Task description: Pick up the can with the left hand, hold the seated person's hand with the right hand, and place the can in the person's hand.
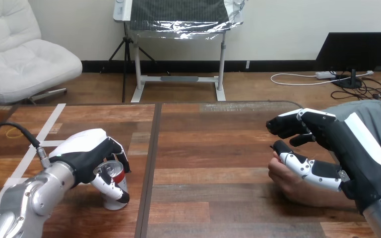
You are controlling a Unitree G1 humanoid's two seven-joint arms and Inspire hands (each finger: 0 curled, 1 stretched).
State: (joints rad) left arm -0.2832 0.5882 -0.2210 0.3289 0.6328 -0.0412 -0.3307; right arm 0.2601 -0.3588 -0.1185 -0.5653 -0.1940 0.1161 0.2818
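Where the brown plank-topped wooden table (203,148) nears its front edge on the left half, the small silver metal can with a red band (112,171) stands upright on the boards, its round lid and pull tab facing up, just left of the dark seam that splits the tabletop. Clasping it, the left hand (87,151) has its glossy white back shell turned upward and its jointed black-and-white fingers (110,187) curled round the can's cylindrical wall from the near side, the brushed silver forearm (30,198) slanting in from the front-left corner. Strips of flat white tape (54,116) cross the wood behind it. Near the table's right edge, well apart from the can, the right hand (347,148) arches palm-down over the person's hand (285,182), which rests on the wood; whether it grips that hand cannot be told.
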